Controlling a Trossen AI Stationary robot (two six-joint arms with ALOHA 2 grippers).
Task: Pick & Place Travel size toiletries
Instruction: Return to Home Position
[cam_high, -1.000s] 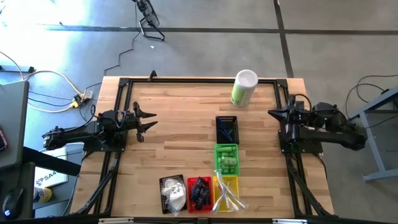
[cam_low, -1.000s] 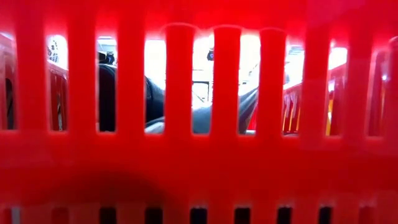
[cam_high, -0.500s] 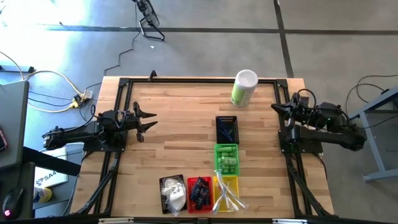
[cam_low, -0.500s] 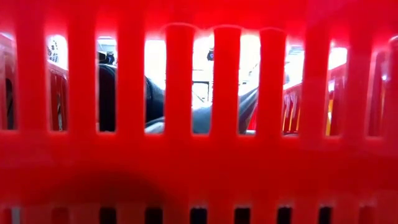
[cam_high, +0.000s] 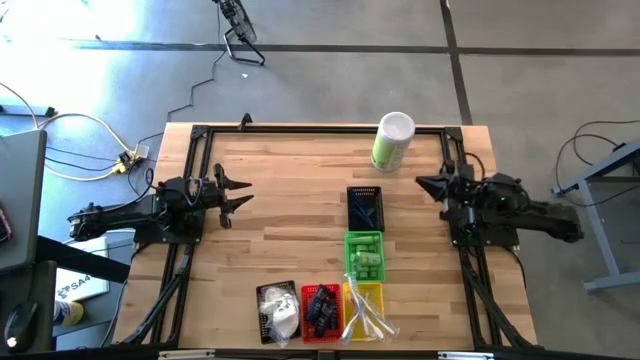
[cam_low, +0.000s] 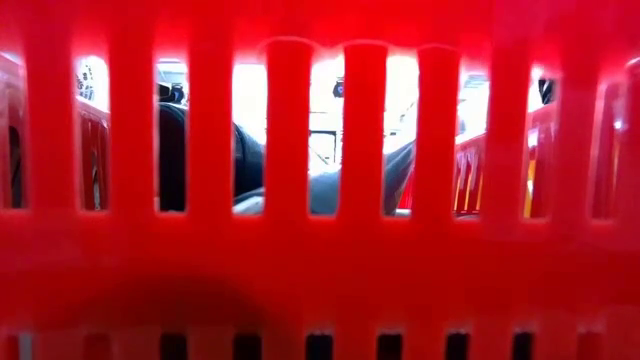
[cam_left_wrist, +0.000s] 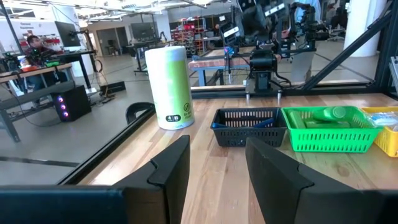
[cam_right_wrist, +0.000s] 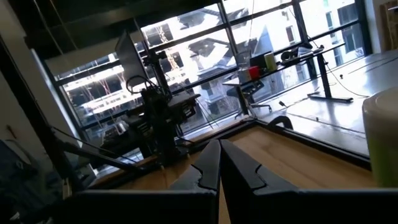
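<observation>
The toiletries lie in small baskets at the table's middle and near edge. Dark blue tubes fill a black basket (cam_high: 364, 207) (cam_left_wrist: 249, 126) and a red basket (cam_high: 320, 312). Green bottles are in a green basket (cam_high: 364, 255) (cam_left_wrist: 326, 127), clear sticks in a yellow basket (cam_high: 362, 300), and white pouches in another black basket (cam_high: 278, 310). My left gripper (cam_high: 240, 195) (cam_left_wrist: 217, 171) is open at the table's left side and touches nothing. My right gripper (cam_high: 420, 185) (cam_right_wrist: 219, 163) is shut and empty, right of the first black basket.
A tall green-and-white canister (cam_high: 392, 141) (cam_left_wrist: 170, 87) stands upright near the far edge, between the two grippers. A dark frame rail (cam_high: 300, 129) runs round the table top. The red basket's wall (cam_low: 320, 180) fills the low view. Bare wood lies between my left gripper and the baskets.
My right gripper first drew back a little toward the table's right and far edge. It then moved toward the table's left, nearer the black basket with the blue tubes. The baskets and the canister have kept their places.
</observation>
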